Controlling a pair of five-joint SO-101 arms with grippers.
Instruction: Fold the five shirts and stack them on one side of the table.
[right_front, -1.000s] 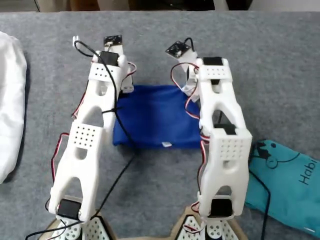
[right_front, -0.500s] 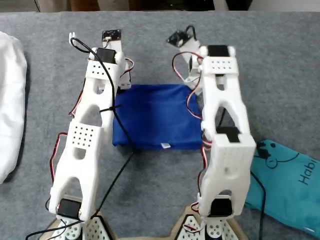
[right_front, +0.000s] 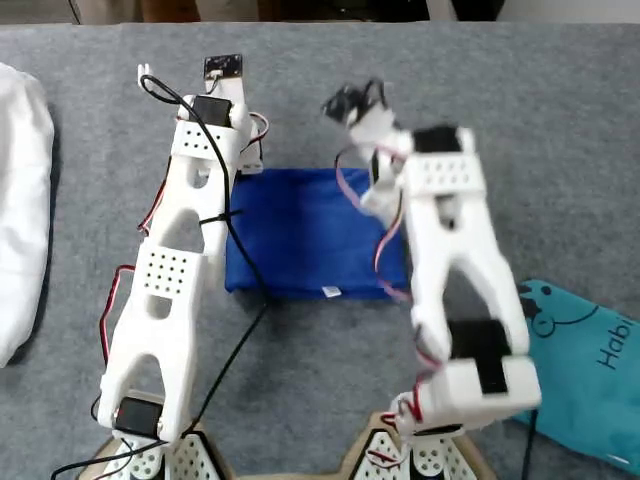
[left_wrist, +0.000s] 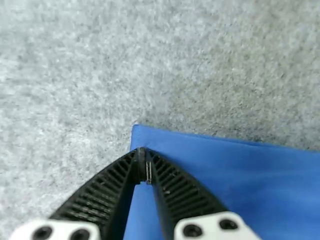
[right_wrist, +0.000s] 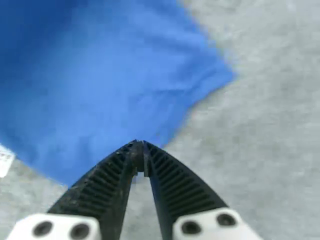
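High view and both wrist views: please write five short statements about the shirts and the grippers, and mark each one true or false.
1. The blue shirt lies folded between the two arms. True.
2. The left gripper is wide open. False: it is shut, at a corner of the blue shirt.
3. A white shirt lies at the table edge on the left arm's side. True.
4. The teal shirt lies on top of the blue shirt. False: it lies apart, beside the right arm's base.
5. The right gripper is shut. True.
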